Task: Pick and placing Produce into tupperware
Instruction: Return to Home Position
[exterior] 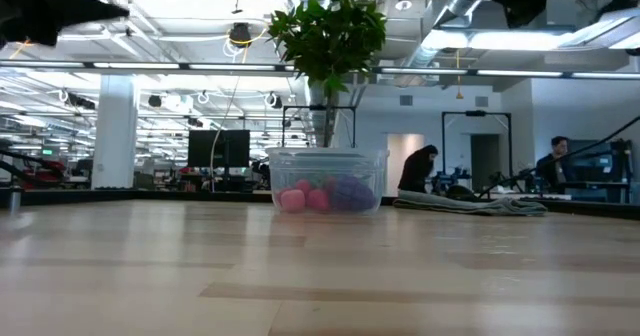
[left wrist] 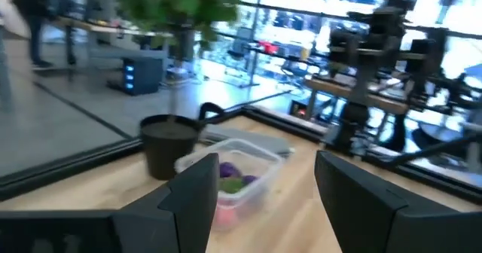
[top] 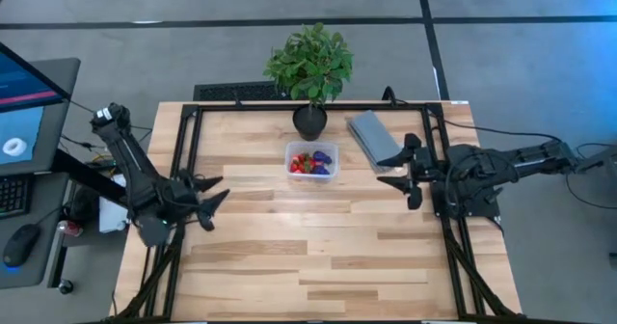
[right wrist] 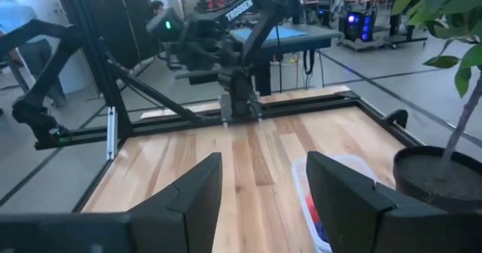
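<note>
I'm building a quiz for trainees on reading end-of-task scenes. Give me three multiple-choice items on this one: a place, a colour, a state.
1. The tub stands: A far left; B centre, beside the black pot; C far right.
2. Among the red fruit in it lies something: A yellow; B purple; C white.
3. The left claw and right claw are: A both open, empty; B both shut; C left shut on fruit.

Answers:
1. B: the high view shows it next to the pot.
2. B: a purple piece shows inside.
3. A: each wrist view shows an empty gap.
</note>
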